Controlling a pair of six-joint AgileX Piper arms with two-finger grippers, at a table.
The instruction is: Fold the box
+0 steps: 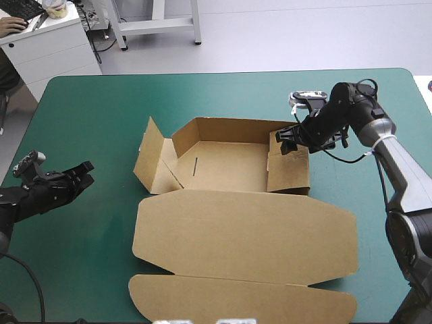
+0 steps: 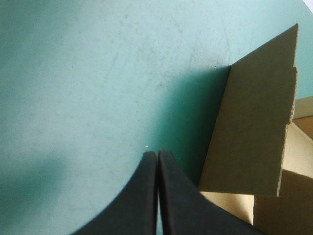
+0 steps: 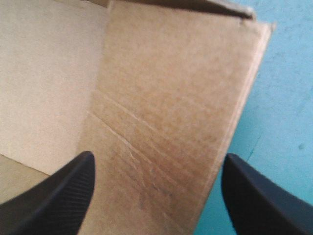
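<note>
Flat at the near edge, lid and tuck flap of the box: matte brown board, scored along its folds, rounded at the cut corners. Beyond them, mid-table on the teal-green cover, a half-made tray, with far wall raised, right wall upright and doubled inward, and left flap splayed outward at a lean.

Over the far right corner, the right gripper, fingers spread wide to either side of the right wall's top, clamped on nothing. Low over the cover, near the left flap but apart from it, the left gripper, fingers pressed together into one point, empty.

Step in hand, by the look of it: seating the right wall. Best done by pressing down close to the fold rather than at the free edge, keeping the wall square to the tray floor, and letting go only once firmly tucked. Next, probably, raising the left flap from outside with the closed point, pushing low near its crease to avoid buckling.

Thin, stiff sheet, likely to spring back at a fresh crease and to slide on the smooth cover if pushed from one side alone.
</note>
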